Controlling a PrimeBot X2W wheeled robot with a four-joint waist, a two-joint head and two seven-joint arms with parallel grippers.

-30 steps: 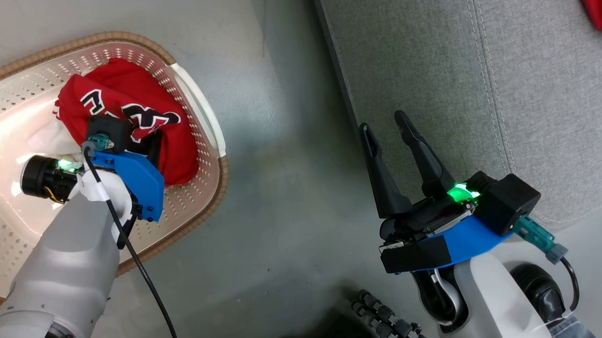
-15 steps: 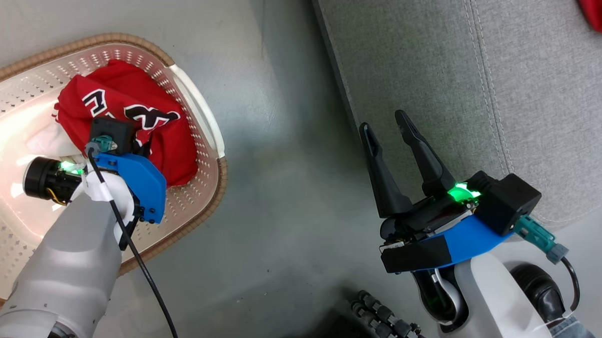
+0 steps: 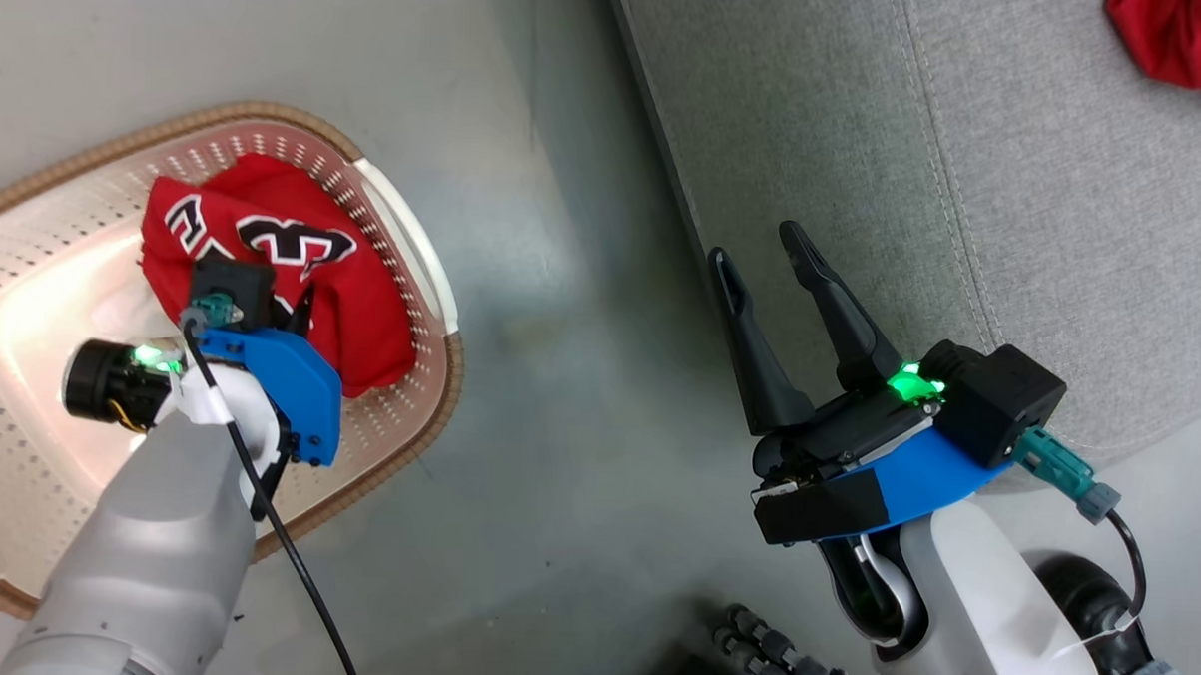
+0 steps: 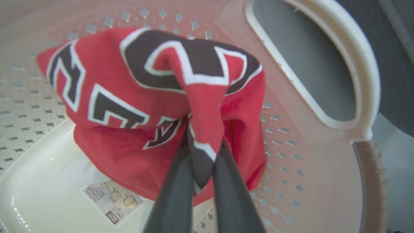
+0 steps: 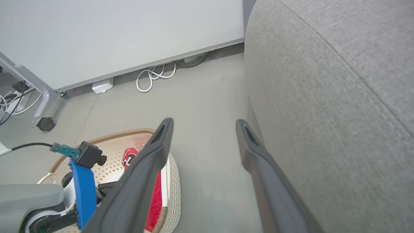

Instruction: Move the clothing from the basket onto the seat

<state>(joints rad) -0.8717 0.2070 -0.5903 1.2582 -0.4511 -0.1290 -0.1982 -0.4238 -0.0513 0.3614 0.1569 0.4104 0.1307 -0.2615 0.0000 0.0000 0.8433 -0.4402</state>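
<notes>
we are looking down at the grey seat (image 3: 965,190), the largest thing here, lying to the basket's right across a strip of bare floor (image 3: 558,396). the basket (image 3: 76,189), cream and perforated with a brown rim, is sitting on that floor. a second red garment (image 3: 1180,38) is lying on the seat, well apart from the basket. inside the basket, bunched against the wall nearest the seat, a red garment (image 3: 361,319) with black-and-white lettering is sitting just beside a label (image 4: 113,199) on the basket's floor.

we are reaching the left gripper (image 4: 202,155) down into the basket. its two dark fingers are clenched on a raised fold of the red garment, the rest of the cloth bunching beyond the tips. the right gripper (image 3: 759,241) is hovering outside the basket, to its right over the seat's near edge, fingers spread wide and gripping nothing.

we are judging that the coming move is turning on one relation: the seat lies to the basket's right, so the pinched garment is needing to rise clear of the basket's rim and white handle (image 4: 365,64), then travel sideways over the floor. the left arm is holding it; the right arm is waiting nearer the seat.
</notes>
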